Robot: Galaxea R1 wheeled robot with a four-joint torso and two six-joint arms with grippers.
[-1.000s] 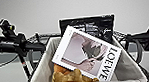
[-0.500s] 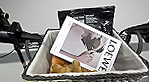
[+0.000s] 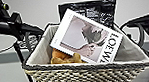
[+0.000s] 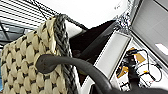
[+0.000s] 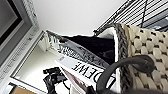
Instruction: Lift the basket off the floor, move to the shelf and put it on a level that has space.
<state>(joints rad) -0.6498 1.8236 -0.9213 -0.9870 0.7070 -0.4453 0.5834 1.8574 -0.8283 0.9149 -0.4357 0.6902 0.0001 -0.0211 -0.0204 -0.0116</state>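
Note:
The basket (image 3: 87,75) hangs high and close in front of the head camera, with its checkered weave, dark rim and pale lining plain to see. My left gripper (image 3: 41,29) reaches its left rim and my right gripper (image 3: 125,24) its right rim. Each wrist view has a dark loop handle (image 4: 75,63) (image 5: 130,62) running down into the gripper, shut on it. Black wires of the shelf (image 4: 25,15) (image 5: 150,12) run close beside the woven wall. The floor is hidden.
Inside the basket lean a white booklet (image 3: 87,35) with a pale picture, a black glossy packet (image 3: 96,10) behind it, and something orange-yellow (image 3: 64,57) underneath. A plain grey wall stands behind. Dark cables (image 3: 28,41) hang by the left arm.
The basket has come a little nearer to the head camera and looks larger. Both arms keep their places at its two ends.

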